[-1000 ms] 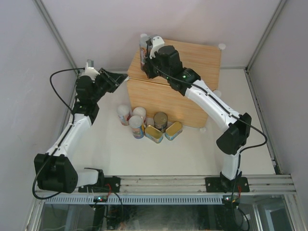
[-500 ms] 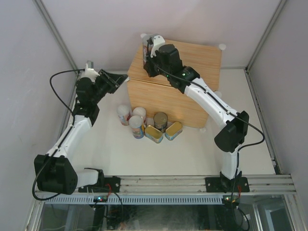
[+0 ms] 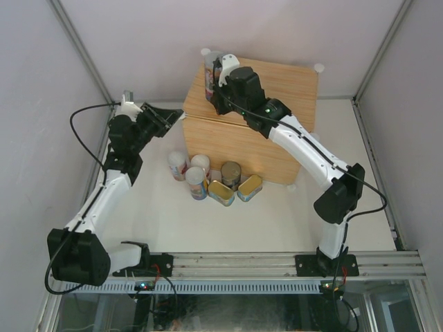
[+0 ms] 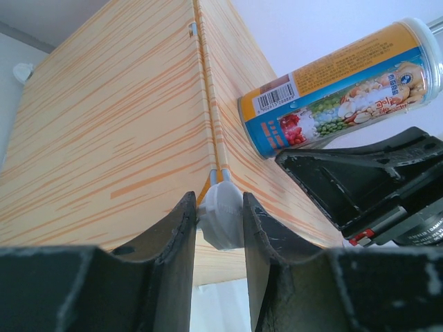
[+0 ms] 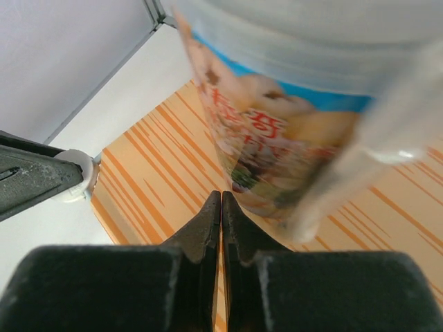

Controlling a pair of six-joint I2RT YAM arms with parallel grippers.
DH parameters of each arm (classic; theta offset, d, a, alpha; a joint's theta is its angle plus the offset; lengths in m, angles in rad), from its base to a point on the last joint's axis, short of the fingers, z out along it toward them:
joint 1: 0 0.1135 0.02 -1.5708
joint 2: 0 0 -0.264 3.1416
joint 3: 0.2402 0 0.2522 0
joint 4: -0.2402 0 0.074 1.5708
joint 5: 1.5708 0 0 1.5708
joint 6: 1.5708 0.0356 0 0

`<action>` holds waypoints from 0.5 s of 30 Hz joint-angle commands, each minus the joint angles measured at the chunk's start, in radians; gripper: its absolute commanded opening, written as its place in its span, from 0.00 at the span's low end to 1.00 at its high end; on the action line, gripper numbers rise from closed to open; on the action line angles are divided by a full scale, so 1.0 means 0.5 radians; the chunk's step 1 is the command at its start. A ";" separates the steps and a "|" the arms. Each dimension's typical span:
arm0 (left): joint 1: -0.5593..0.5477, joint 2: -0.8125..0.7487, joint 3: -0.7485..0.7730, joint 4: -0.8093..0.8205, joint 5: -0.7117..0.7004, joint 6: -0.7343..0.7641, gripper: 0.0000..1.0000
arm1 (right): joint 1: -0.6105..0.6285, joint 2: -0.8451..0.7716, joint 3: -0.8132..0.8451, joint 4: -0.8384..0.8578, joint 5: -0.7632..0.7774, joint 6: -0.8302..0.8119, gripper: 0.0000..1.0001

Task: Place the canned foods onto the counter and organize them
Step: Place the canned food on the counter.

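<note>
6 cans [image 3: 197, 181] clustered just before the counter [image 3: 291, 79].

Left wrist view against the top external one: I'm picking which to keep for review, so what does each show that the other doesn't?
Only the left wrist: the left gripper shut on the white connector of the counter, and the barcode of the can. Only the top: six cans grouped on the table before the counter, and both whole arms. Both: the counter, the can on it, the right gripper beside that can.

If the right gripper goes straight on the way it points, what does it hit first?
Probably the tall can standing on the counter: the right gripper aims at its lower left side. Depth is unclear.
</note>
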 commanded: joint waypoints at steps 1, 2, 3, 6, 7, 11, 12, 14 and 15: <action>0.006 -0.149 -0.069 -0.068 -0.052 0.035 0.08 | 0.021 -0.208 -0.055 0.040 0.051 -0.044 0.00; 0.007 -0.157 -0.077 -0.074 -0.060 0.036 0.08 | 0.021 -0.229 -0.073 0.046 0.058 -0.047 0.00; 0.007 -0.162 -0.080 -0.080 -0.066 0.035 0.08 | 0.022 -0.241 -0.089 0.048 0.061 -0.052 0.00; 0.009 -0.180 -0.091 -0.097 -0.084 0.035 0.08 | 0.019 -0.263 -0.109 0.041 0.068 -0.064 0.00; 0.005 -0.187 -0.098 -0.105 -0.089 0.035 0.07 | 0.018 -0.264 -0.107 0.035 0.066 -0.065 0.00; 0.004 -0.235 -0.111 -0.141 -0.112 0.041 0.07 | 0.018 -0.264 -0.110 0.030 0.058 -0.071 0.00; 0.006 -0.247 -0.114 -0.155 -0.112 0.046 0.07 | 0.018 -0.264 -0.111 0.029 0.053 -0.072 0.00; 0.007 -0.272 -0.116 -0.185 -0.124 0.059 0.07 | 0.021 -0.264 -0.108 0.033 0.047 -0.072 0.00; 0.007 -0.289 -0.119 -0.206 -0.128 0.064 0.07 | 0.022 -0.264 -0.107 0.032 0.044 -0.073 0.00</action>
